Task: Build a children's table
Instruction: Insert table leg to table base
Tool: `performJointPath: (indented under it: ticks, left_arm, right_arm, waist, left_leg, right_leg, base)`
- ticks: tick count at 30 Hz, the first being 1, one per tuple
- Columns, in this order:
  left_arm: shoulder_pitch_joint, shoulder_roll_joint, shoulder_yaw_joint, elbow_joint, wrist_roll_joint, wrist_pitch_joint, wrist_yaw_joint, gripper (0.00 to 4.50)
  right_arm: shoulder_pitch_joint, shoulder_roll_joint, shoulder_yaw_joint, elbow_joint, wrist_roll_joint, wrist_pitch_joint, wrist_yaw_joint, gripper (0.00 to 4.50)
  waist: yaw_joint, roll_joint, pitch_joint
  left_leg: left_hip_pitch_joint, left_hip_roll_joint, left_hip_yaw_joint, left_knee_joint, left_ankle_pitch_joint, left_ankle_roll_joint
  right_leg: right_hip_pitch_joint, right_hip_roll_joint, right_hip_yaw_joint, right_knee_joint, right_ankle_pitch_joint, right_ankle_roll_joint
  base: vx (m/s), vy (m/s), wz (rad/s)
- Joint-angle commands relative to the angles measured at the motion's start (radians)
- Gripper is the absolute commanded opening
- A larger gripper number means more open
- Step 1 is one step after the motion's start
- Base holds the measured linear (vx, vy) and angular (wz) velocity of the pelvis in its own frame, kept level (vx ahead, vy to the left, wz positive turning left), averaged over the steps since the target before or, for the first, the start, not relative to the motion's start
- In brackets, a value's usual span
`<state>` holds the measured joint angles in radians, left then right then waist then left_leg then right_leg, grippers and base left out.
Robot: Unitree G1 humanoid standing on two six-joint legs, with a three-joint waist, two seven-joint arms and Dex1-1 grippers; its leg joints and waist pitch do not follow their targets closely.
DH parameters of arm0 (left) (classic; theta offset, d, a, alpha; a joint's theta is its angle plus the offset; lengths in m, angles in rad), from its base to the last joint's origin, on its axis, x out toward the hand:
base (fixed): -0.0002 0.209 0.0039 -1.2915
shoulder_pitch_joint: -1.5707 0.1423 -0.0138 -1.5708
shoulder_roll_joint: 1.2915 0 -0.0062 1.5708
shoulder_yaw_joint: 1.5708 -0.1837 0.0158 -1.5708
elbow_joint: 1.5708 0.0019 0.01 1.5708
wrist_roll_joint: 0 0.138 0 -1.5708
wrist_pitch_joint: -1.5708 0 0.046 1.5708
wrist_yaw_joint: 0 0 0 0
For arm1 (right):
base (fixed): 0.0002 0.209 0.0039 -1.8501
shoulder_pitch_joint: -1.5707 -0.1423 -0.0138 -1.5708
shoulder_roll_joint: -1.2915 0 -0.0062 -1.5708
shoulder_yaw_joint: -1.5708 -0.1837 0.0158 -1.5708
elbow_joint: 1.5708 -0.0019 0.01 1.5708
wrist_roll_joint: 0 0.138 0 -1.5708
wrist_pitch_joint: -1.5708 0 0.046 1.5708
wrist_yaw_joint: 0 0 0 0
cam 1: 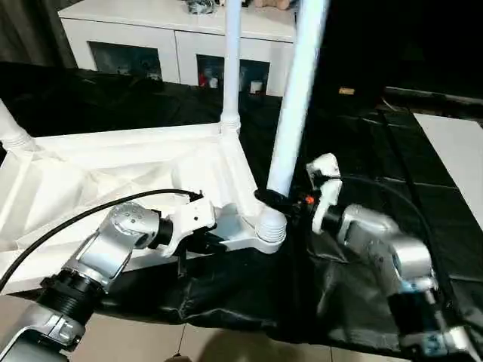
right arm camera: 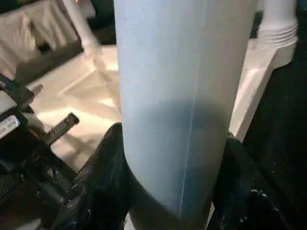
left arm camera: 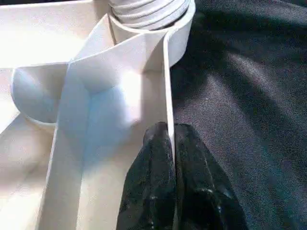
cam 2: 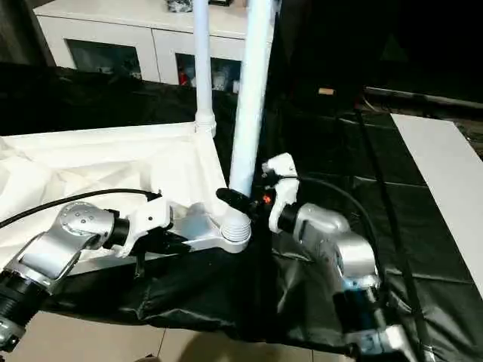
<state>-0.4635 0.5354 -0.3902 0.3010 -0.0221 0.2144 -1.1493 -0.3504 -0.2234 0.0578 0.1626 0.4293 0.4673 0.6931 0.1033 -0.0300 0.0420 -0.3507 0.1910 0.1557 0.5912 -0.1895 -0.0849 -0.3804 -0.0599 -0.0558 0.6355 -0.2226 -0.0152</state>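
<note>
A: What sits nearest?

B: The two silver forearms. The left gripper [left arm camera: 170, 158] has its black fingers [left arm camera: 148, 191] pressed together on the thin near edge wall of the tabletop [cam 1: 113, 173], pinching that rim just left of the near right corner socket [cam 1: 270, 230]. The wall runs straight between the two pads.

A: And the other arm?

B: The right gripper [cam 1: 281, 200] comes in from the right, and its fingers [right arm camera: 103, 182] clasp the near leg [cam 1: 296, 90] low on its shaft, one on each side, just above the ribbed collar where the leg enters that socket. The leg leans slightly to the right.

A: Where does the table itself lie?

B: Upside down on a black sheet [cam 1: 392, 166] spread over a raised work surface, ribbed underside up, reaching from the centre of the scene off to the left. A second leg [cam 1: 231, 60] stands upright in the far right corner socket, and the base of a third leg [cam 1: 11, 132] shows at the far left corner.

A: Anything beyond it?

B: A white cabinet [cam 1: 173, 38] with dark glass doors stands past the sheet, and a pale board [cam 1: 456, 158] lies on the sheet at the right.
</note>
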Motion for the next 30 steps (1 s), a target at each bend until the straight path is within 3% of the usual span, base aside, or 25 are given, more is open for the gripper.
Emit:
performJointPath:
  ticks: [1, 7, 8, 15, 17, 21, 24, 29, 30]
  left_arm:
    - [-0.021, 0.001, 0.004, -0.008, 0.015, -0.025, -0.001, 0.0]
    - [-0.023, -0.002, 0.009, -0.005, 0.015, -0.027, 0.009, 0.0]
    - [-0.023, -0.003, 0.009, -0.004, 0.016, -0.027, 0.011, 0.0]
    - [-0.024, -0.003, 0.011, -0.002, 0.019, -0.028, 0.016, 0.0]
    - [-0.025, -0.003, 0.012, -0.001, 0.02, -0.029, 0.018, 0.0]
    - [-0.025, -0.003, 0.012, 0.001, 0.02, -0.028, 0.019, 0.0]
    - [-0.026, -0.003, 0.011, 0.003, 0.022, -0.029, 0.019, 0.0]
    - [-0.03, -0.006, 0.01, 0.006, 0.027, -0.032, 0.023, 0.0]
    - [-0.03, -0.006, 0.01, 0.006, 0.027, -0.032, 0.023, 0.0]
  right_arm:
    - [0.06, -0.008, -0.005, 0.05, -0.025, -0.009, -0.018, 1.83]
    - [0.133, 0.024, -0.031, 0.045, -0.027, -0.126, -0.005, 1.83]
    - [0.167, 0.03, -0.027, 0.047, -0.04, -0.187, -0.001, 1.82]
    - [0.234, 0.022, 0.015, 0.03, -0.089, -0.286, 0.026, 1.82]
    - [0.247, 0.022, 0.018, 0.026, -0.099, -0.312, 0.024, 1.82]
    - [0.253, 0.018, 0.026, 0.026, -0.106, -0.315, 0.026, 1.82]
    - [0.246, -0.003, 0.075, 0.026, -0.142, -0.299, 0.032, 1.82]
    - [0.191, -0.063, 0.192, 0.021, -0.214, -0.182, 0.063, 1.82]
    - [0.191, -0.063, 0.192, 0.021, -0.214, -0.182, 0.063, 1.82]
  waist:
    - [-0.005, 0.009, -0.041]
    - [-0.004, 0.011, -0.041]
    - [-0.002, 0.015, -0.041]
    - [0.001, 0.01, -0.038]
    - [0.002, 0.01, -0.039]
    - [0.001, 0.011, -0.037]
    - [0.0, 0.011, -0.035]
    - [-0.001, 0.005, -0.029]
    - [-0.001, 0.005, -0.029]
  left_leg:
    - [0.004, 0.041, -0.007, -0.09, -0.273, -0.034]
    - [0.004, 0.041, -0.007, -0.091, -0.271, -0.028]
    - [0.005, 0.042, -0.006, -0.092, -0.274, -0.027]
    - [0.005, 0.042, -0.007, -0.096, -0.3, -0.021]
    - [0.004, 0.043, -0.007, -0.097, -0.29, -0.019]
    - [0.004, 0.043, -0.007, -0.098, -0.295, -0.017]
    - [0.004, 0.042, -0.008, -0.099, -0.31, -0.02]
    - [0.011, 0.04, -0.012, -0.101, -0.354, -0.021]
    - [0.01, 0.04, -0.013, -0.102, -0.354, -0.021]
  right_leg:
    - [0.029, -0.084, 0.056, -0.098, -0.278, -0.138]
    - [0.027, -0.083, 0.056, -0.1, -0.27, -0.142]
    - [0.025, -0.084, 0.056, -0.101, -0.267, -0.142]
    - [0.024, -0.085, 0.058, -0.109, -0.323, -0.128]
    - [0.025, -0.083, 0.058, -0.107, -0.303, -0.129]
    - [0.025, -0.082, 0.057, -0.106, -0.289, -0.137]
    - [0.026, -0.083, 0.057, -0.11, -0.327, -0.128]
    - [0.018, -0.089, 0.06, -0.129, -0.501, -0.076]
    - [0.018, -0.089, 0.059, -0.129, -0.508, -0.073]
  base:
    - [0.0, 0.0, 0.0]
    - [0.0, 0.0, 0.0]
    - [0.0, 0.0, 0.0]
    - [0.0, 0.0, 0.0]
    - [0.0, 0.0, 0.0]
    - [0.0, 0.0, 0.0]
    - [0.0, 0.0, 0.0]
    - [0.0, 0.0, 0.0]
    - [0.0, 0.0, 0.0]
